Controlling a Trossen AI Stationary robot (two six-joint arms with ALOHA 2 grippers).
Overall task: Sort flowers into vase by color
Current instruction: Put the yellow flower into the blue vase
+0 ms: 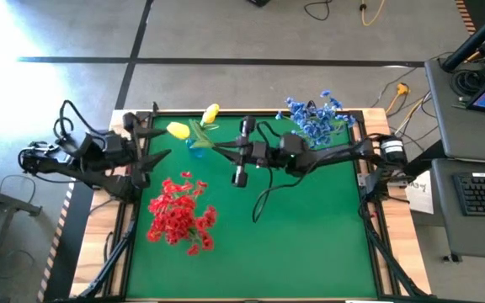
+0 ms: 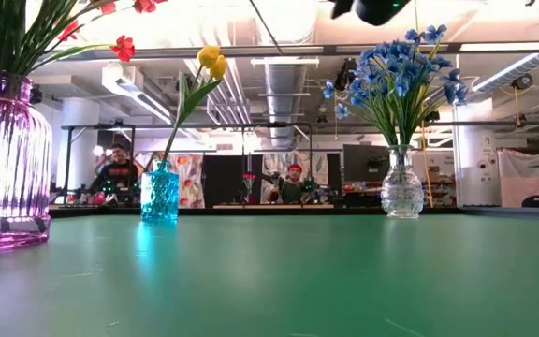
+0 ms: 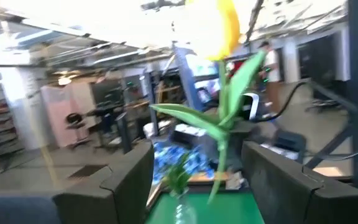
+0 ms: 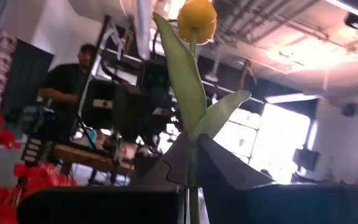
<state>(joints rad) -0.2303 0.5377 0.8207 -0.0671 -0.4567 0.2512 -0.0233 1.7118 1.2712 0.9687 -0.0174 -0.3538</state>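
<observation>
While the right pincer [image 4: 191,171] pinches a yellow flower's [image 4: 196,18] upright stem over the blue vase [image 2: 159,195] near the desk's [image 1: 310,227] far edge, the left pincer [image 3: 197,180] moves spread beside it.

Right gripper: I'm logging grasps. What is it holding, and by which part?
The right gripper holds a yellow flower by its green stem, below the leaves.

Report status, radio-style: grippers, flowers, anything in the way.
Right gripper shut on yellow flower stem above blue vase. Left gripper open, moving nearby. Red flowers, blue flowers in vases. Nothing blocking.
</observation>
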